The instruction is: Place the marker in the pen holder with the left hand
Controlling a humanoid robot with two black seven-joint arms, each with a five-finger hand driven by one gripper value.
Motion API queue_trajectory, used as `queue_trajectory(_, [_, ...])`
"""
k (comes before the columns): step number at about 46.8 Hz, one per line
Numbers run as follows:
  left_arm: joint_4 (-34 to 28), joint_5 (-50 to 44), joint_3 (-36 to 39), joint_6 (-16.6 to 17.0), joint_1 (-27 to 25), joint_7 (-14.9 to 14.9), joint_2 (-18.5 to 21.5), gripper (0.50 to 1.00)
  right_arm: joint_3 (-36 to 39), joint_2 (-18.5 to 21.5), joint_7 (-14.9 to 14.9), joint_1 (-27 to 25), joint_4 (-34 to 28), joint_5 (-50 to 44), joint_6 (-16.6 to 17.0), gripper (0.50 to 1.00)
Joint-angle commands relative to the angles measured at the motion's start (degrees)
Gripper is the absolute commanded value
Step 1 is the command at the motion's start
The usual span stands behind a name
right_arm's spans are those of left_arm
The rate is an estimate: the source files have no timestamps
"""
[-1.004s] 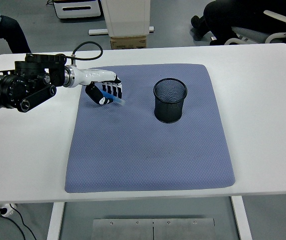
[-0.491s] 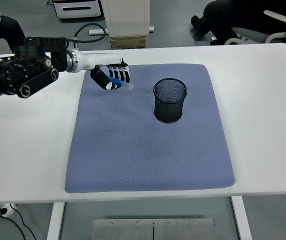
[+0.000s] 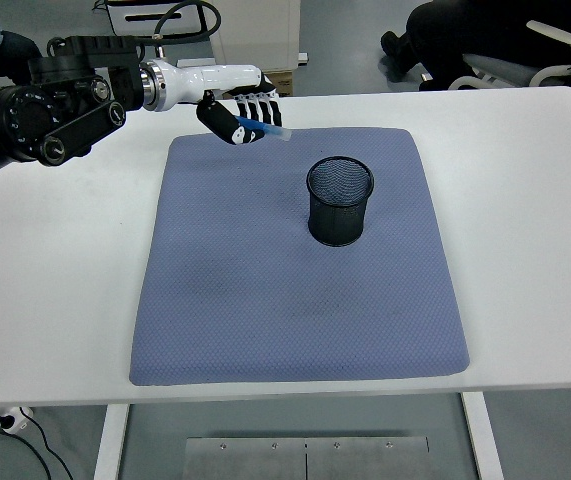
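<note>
Blue marker [image 3: 262,128] held aloft; black mesh pen holder [image 3: 340,201] (upright).

White table [image 3: 525,180] carries blue-grey mat [image 3: 295,300] (slightly skewed); black mesh pen holder [image 3: 340,201] upright on mat.

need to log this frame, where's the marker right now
In the head view the blue marker is gripped in the left hand, raised over the mat's far left part, up and left of the black mesh pen holder.

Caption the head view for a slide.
Left robot hand carries a blue marker above the mat toward the pen holder.
</note>
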Motion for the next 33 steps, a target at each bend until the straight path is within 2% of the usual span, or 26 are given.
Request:
queue_trajectory(1, [0.0,-0.8,-0.9,-0.7,-0.6,0.0,-0.8,0.500,-0.1,0.0,0.0,0.0,0.0,0.0,0.0,1.000])
queue_trajectory(9, [0.0,-2.7,-2.1,-0.9,-0.7,-0.1,-2.5,0.500,0.0,0.0,0.0,0.0,0.0,0.0,0.0,1.000])
queue_trajectory(33, [0.0,-16.8,-4.6,-0.7,-0.2,0.4,-9.3,0.500,0.0,0.0,0.0,0.0,0.0,0.0,0.0,1.000])
